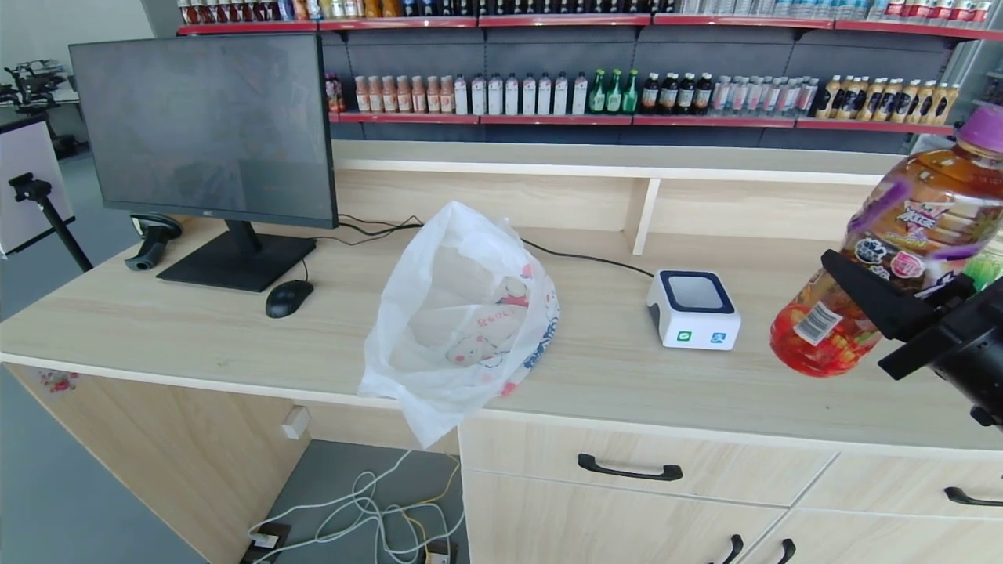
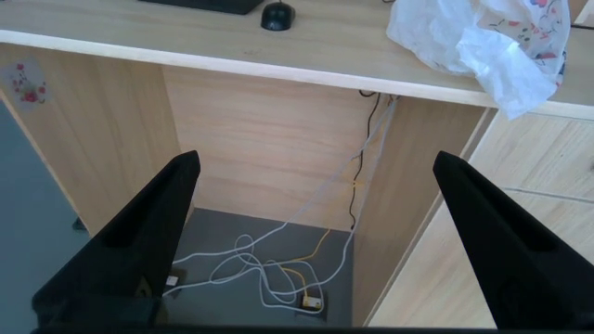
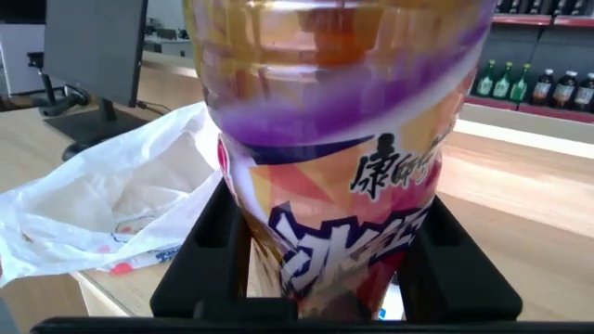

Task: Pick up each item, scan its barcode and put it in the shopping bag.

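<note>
Right gripper (image 1: pixel 899 304): 2 fingers clamped on bottle (image 1: pixel 893 235), tilted, purple cap up, barcode low, held above counter (image 1: pixel 627 384) right of scanner (image 1: pixel 693 308). Shopping bag (image 1: pixel 462 313) left of scanner, overhanging counter's front edge. Left gripper (image 2: pixel 316 232): fingers wide apart, below counter edge, over cables (image 2: pixel 269 274).

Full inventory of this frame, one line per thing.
bottle: 1, orange, purple cap, held over counter
shopping bag: 1, white, counter centre
barcode scanner: 1, white, right of bag
monitor: 1, black, counter left
mouse: 1, black, by monitor stand
handheld scanner: 1, black, left of monitor stand
shelf bottles: many, mixed, behind counter
cables: several, white/yellow, floor under counter
left hand: 1, black, open, low before counter
right hand: 1, black, shut on bottle
</note>
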